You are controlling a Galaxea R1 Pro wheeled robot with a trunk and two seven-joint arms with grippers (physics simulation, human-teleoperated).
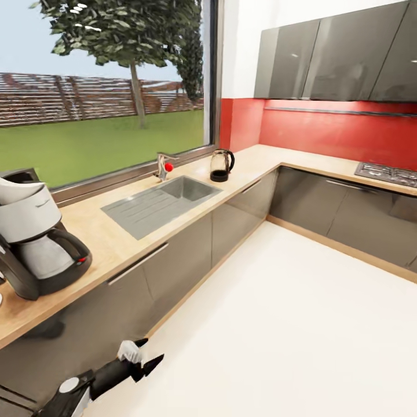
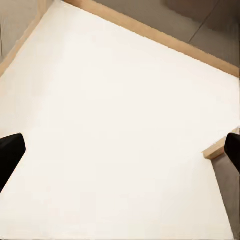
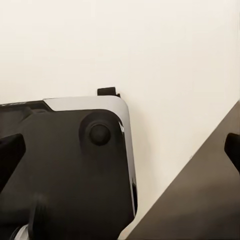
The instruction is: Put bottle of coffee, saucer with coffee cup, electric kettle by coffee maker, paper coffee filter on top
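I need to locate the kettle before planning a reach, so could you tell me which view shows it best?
The head view: the squat black electric kettle stands on the tan wood-look countertop right of the sink, by the window. Both wrist views face pale floor instead.

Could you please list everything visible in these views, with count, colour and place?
coffee maker: one, black and grey, near left end of the worktop
electric kettle: one, black, on the worktop beyond the sink
kitchen countertop: one, tan, L-shaped under the window
sink: one, grey, set in the worktop
tap: one, metal with red knob, behind the sink
hob: one, dark, far right
wall cabinets: grey, above red splashback
left gripper: black, open, low over white floor
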